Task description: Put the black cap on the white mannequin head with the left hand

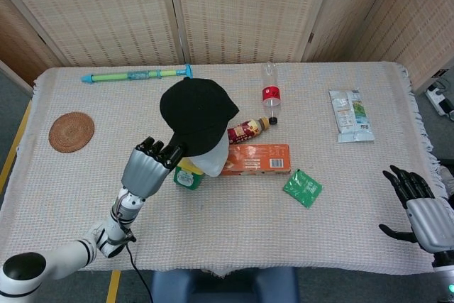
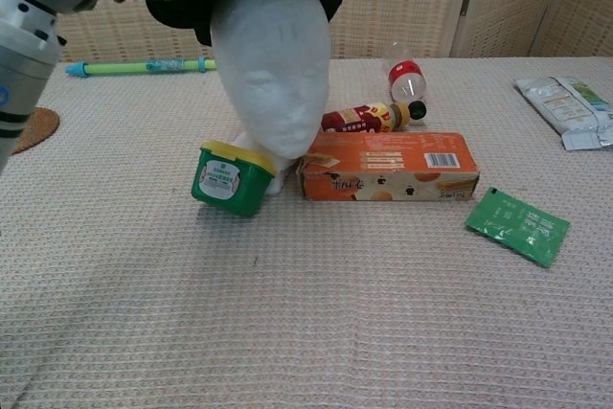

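Black cap (image 1: 198,113) looks only half-seated on the mannequin head (image 2: 271,69), so if your left hand (image 1: 150,166) gripping its near-left edge tugs, the foam head could tip.

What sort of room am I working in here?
Probably an indoor lab or staged test room: a cloth-covered table fenced by woven folding screens, strewn with unrelated props like the mannequin head and a water squirter.

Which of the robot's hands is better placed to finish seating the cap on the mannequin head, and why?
The left hand: it holds the black cap over the white mannequin head. The right hand hovers open above the table's far right edge.
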`<move>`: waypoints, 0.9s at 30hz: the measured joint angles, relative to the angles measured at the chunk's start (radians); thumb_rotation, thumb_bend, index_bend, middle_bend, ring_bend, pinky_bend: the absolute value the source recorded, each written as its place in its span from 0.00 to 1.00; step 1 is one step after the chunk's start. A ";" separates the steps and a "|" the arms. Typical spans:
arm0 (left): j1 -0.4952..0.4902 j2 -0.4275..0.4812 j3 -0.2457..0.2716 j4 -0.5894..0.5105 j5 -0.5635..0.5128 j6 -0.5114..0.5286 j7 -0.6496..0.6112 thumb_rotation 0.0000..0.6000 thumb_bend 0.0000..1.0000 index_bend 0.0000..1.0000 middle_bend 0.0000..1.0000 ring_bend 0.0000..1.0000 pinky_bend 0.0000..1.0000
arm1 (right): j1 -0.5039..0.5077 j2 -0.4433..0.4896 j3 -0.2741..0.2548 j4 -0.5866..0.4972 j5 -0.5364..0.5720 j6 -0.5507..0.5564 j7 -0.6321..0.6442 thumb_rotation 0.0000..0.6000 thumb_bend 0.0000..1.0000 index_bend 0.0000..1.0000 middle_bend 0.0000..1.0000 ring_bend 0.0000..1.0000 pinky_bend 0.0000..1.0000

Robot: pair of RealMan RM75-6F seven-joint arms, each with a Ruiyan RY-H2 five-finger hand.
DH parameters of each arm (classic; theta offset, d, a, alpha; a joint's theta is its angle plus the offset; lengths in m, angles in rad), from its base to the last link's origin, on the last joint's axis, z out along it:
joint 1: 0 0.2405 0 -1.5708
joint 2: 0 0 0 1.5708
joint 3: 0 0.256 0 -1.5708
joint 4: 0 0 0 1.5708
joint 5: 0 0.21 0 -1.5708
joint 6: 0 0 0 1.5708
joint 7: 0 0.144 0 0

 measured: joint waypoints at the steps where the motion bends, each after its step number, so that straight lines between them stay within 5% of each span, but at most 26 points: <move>1: 0.000 -0.017 0.008 0.012 0.003 -0.004 -0.001 1.00 0.54 0.66 1.00 1.00 1.00 | -0.001 0.003 0.001 0.001 0.001 0.003 0.005 1.00 0.07 0.00 0.00 0.00 0.00; 8: 0.030 -0.131 0.078 0.124 0.021 -0.016 -0.030 1.00 0.52 0.64 1.00 1.00 1.00 | -0.013 0.016 0.004 0.002 -0.003 0.025 0.029 1.00 0.07 0.00 0.00 0.00 0.00; 15: 0.072 -0.151 0.097 0.167 0.020 -0.002 -0.045 1.00 0.26 0.17 0.98 0.96 1.00 | -0.017 0.015 0.003 -0.001 -0.009 0.028 0.019 1.00 0.07 0.00 0.00 0.00 0.00; 20: 0.112 -0.101 0.106 0.092 0.015 0.016 -0.028 1.00 0.19 0.05 0.85 0.89 0.97 | -0.013 0.008 0.003 -0.004 -0.008 0.016 0.001 1.00 0.07 0.00 0.00 0.00 0.00; 22: 0.135 -0.072 0.114 0.049 0.014 0.026 -0.018 1.00 0.16 0.04 0.78 0.82 0.92 | -0.012 0.005 0.002 -0.006 -0.009 0.012 -0.008 1.00 0.07 0.00 0.00 0.00 0.00; 27: 0.234 0.046 0.150 -0.115 -0.007 0.044 0.008 1.00 0.12 0.04 0.51 0.44 0.54 | -0.011 -0.002 0.000 -0.009 -0.011 0.008 -0.023 1.00 0.07 0.00 0.00 0.00 0.00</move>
